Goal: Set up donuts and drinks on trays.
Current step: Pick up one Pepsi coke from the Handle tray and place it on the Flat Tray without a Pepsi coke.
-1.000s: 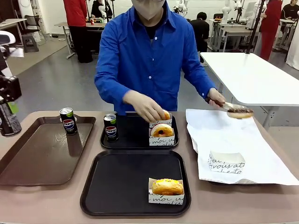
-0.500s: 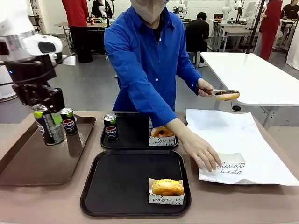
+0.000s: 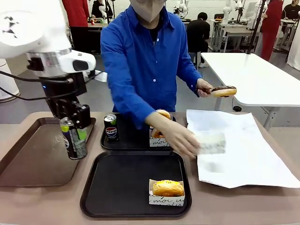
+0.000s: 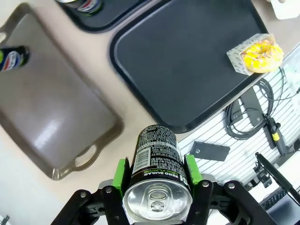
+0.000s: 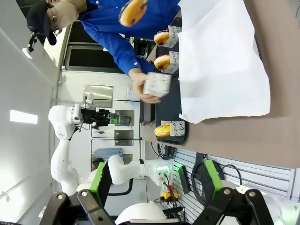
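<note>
On the near black tray a sleeved donut is set at its right corner. A Pepsi can is pinched by the left claw above the brown tray. The right claw is spread wide. Farther off, a can and donuts are held by the far tray.

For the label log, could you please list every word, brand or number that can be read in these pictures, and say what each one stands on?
"ZERO SUGAR": on the can held in the left gripper; the fine print above it is too small to read.
"PEPSI" logo: on the can on the far black tray; the lettering is barely legible.
"moi…": black script on the donut's sleeve on the near black tray; the rest is unreadable.
</note>
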Motion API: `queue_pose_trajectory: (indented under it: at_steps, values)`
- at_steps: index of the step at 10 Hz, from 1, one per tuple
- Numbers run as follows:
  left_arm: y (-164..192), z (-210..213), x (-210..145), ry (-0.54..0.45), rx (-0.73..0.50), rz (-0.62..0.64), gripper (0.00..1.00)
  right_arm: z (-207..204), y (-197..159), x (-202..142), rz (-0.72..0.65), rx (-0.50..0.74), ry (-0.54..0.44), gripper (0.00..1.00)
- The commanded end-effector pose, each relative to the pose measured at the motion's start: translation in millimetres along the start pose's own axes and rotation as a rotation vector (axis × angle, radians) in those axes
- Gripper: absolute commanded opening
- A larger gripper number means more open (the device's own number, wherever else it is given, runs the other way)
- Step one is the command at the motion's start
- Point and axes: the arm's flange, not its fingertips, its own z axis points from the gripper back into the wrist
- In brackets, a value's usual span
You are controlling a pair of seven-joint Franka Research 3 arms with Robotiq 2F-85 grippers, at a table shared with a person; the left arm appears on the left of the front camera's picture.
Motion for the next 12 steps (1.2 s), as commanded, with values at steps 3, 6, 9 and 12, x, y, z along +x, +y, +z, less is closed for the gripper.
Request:
queue_pose_trajectory:
  at_steps: [3, 6, 9, 12]
  values:
    - [41, 23, -59, 0.150, 0.006, -0.115, 0.58, 1, 1, -1, 0.015, 0.015, -0.005, 1.00]
    - [87, 64, -174, -0.070, 0.026, 0.008, 0.58, 1, 1, -1, 0.015, 0.015, -0.005, 1.00]
    - [106, 60, -146, -0.055, -0.023, 0.013, 0.58, 1, 1, -1, 0.015, 0.015, -0.005, 1.00]
    - [105, 49, -145, -0.096, -0.051, 0.042, 0.58, 1, 1, -1, 0.015, 0.015, -0.005, 1.00]
